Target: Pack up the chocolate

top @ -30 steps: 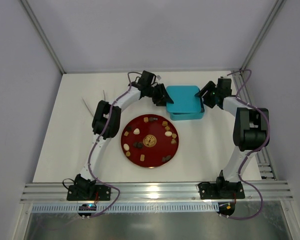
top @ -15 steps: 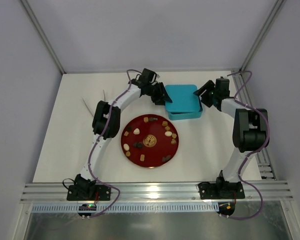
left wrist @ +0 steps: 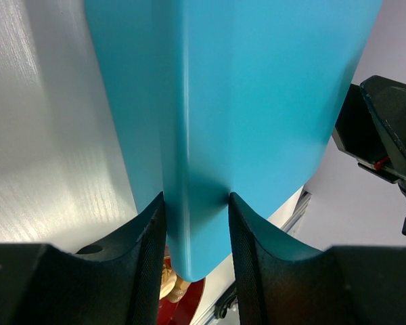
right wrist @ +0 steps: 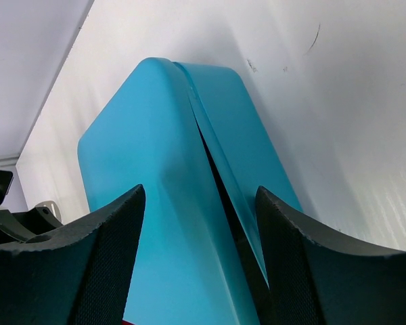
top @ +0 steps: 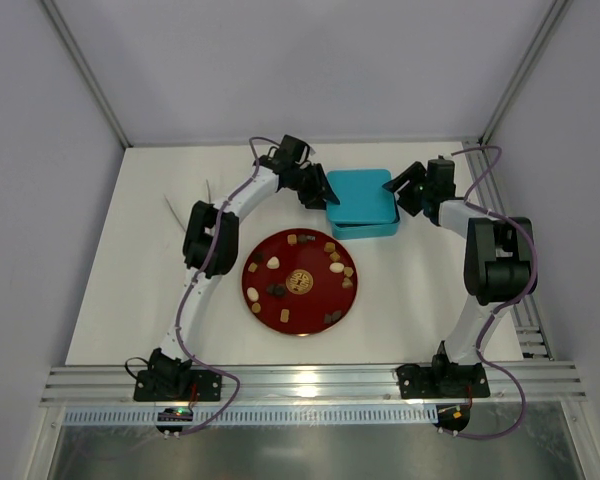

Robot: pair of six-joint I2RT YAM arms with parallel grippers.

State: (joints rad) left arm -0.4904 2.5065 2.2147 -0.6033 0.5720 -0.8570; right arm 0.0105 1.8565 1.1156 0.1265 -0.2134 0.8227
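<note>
The chocolate lies as several small brown, tan and cream pieces on a red plate at mid-table. A teal box sits behind the plate, its lid raised a little off the base. My left gripper is shut on the lid's left corner; a tan piece shows under it. My right gripper is open, its fingers straddling the box's right edge without pinching it.
The plate has a round gold emblem at its centre. Two thin pale sticks lie on the white table at the left. Frame posts and grey walls close in the back and sides. A metal rail runs along the near edge.
Both grippers and the teal box have shifted slightly left and back. The right gripper has moved left together with the box. The plate and chocolates have not moved.
</note>
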